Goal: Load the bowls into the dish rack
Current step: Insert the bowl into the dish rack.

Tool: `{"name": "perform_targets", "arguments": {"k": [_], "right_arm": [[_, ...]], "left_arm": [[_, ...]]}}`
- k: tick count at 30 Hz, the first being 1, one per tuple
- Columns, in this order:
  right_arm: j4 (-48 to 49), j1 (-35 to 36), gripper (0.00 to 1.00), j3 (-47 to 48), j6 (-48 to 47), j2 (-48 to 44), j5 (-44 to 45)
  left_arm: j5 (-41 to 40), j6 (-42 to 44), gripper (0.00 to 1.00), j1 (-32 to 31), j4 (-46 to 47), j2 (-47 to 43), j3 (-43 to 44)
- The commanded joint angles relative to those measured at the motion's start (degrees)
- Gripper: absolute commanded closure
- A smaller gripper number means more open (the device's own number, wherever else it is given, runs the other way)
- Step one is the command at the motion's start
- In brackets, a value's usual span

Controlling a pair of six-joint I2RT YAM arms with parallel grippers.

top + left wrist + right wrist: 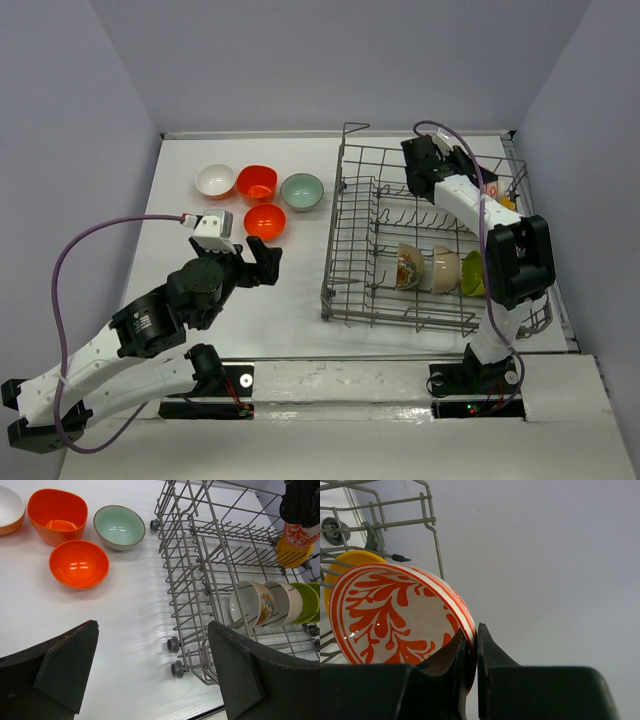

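R pincer (472, 634) clamped on patterned bowl (390, 615) rim; L pincer (152, 626) spread wide, empty.

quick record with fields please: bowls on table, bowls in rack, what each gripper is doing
on table: white bowl, deep orange bowl, teal bowl, round red-orange bowl
in dish rack: floral bowl, cream bowl, lime green bowl on edge in a row; yellow bowl at far right
left gripper: open, empty, over the table
right gripper: shut on rim of red-patterned bowl, beside the yellow bowl
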Motion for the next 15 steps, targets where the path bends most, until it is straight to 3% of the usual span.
{"name": "perform_targets", "arguments": {"k": [1,15], "right_arm": [[2.3,-0.4,0.99,0.0,-1.0,1.4,16.2],[5.0,-0.4,0.98,-3.4,-3.4,3.8,16.6]], "left_arm": [[-0.1,1.3,0.01,0.6,2.6,-0.1,-0.6],[1.0,1.9,0.01,1.6,2.9,-0.2,-1.0]]}}
